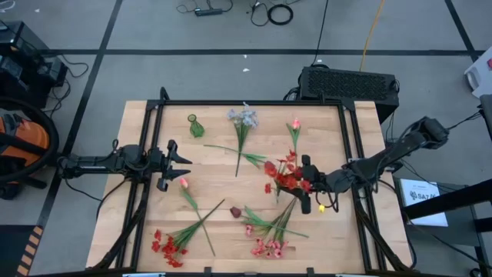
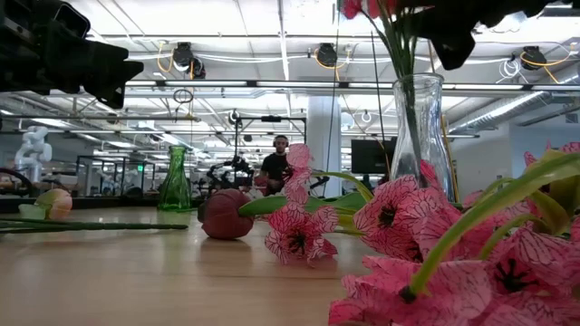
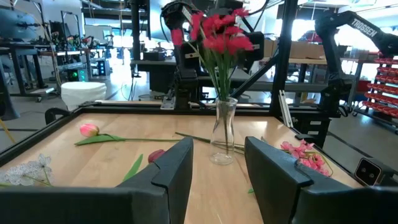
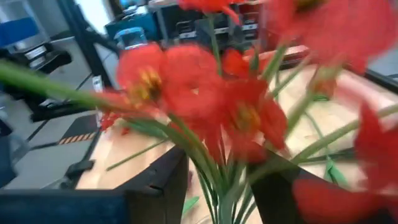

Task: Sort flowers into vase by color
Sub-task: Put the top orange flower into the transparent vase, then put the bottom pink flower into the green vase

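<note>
From above, we see the right end effector point(image 1: 301, 178) at the red spray point(image 1: 283, 175), now standing in the clear vase point(image 3: 223, 137) right of the table's point(image 1: 215, 131) centre; other flowers lie scattered. Left wrist view: left end effector point(image 3: 217, 165) spread, idle at the left edge. Right wrist view: fingers flank the red stems, grip we cannot tell; we judge release next, then another red.

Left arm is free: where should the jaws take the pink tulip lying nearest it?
Probably mid-stem, coming straight down. The pink tulip lies flat beside the left gripper, its thin stem bearing a leaf between bloom and crossing flowers. Set the jaws across the stem, clear of the soft bloom.
</note>
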Robot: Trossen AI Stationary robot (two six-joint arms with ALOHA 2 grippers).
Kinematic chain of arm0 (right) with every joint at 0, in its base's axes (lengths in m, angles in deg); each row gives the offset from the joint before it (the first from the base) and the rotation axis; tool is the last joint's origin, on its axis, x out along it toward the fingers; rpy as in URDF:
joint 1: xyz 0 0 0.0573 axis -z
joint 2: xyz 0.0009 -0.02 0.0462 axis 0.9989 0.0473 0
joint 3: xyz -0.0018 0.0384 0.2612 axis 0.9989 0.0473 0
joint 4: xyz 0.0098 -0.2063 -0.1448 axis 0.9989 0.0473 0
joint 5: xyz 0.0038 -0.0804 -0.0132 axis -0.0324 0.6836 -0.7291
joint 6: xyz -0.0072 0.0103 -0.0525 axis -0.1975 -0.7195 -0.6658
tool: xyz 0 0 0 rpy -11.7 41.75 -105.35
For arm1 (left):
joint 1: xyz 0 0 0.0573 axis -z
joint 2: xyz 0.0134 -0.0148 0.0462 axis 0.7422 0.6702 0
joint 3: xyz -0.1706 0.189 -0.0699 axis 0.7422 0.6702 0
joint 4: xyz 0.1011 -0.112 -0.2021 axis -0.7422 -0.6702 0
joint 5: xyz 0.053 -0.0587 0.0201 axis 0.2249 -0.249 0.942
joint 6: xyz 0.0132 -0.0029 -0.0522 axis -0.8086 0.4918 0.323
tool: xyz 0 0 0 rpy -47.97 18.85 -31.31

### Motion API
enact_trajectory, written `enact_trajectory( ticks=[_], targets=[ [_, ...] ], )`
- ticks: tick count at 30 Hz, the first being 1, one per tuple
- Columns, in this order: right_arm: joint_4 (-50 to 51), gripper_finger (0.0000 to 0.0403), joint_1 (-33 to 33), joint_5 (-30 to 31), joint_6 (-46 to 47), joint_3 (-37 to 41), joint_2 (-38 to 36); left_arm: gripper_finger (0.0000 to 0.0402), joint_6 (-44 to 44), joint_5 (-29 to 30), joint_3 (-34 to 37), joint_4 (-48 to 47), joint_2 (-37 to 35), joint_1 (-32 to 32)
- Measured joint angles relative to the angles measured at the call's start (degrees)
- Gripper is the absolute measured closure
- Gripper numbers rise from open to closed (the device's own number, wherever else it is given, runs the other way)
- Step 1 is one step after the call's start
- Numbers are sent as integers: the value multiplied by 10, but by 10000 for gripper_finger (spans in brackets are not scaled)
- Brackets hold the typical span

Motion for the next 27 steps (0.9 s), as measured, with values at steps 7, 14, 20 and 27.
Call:
enact_trajectory(
  ticks=[7, 14, 20, 27],
  targets=[
    [107, 232, -1, -56, 36, 0, -69, 249, 0, 0, 0, 1, 0, 0],
    [286, 248, -1, -120, 94, -1, -156, 249, 0, 0, 0, 1, 0, 0],
    [415, 267, -1, -173, 145, -1, -189, 249, 0, 0, 0, 1, 0, 0],
    [552, 297, -1, -164, 268, -1, -191, 249, 0, 0, 0, 1, 0, 0]
  ],
)
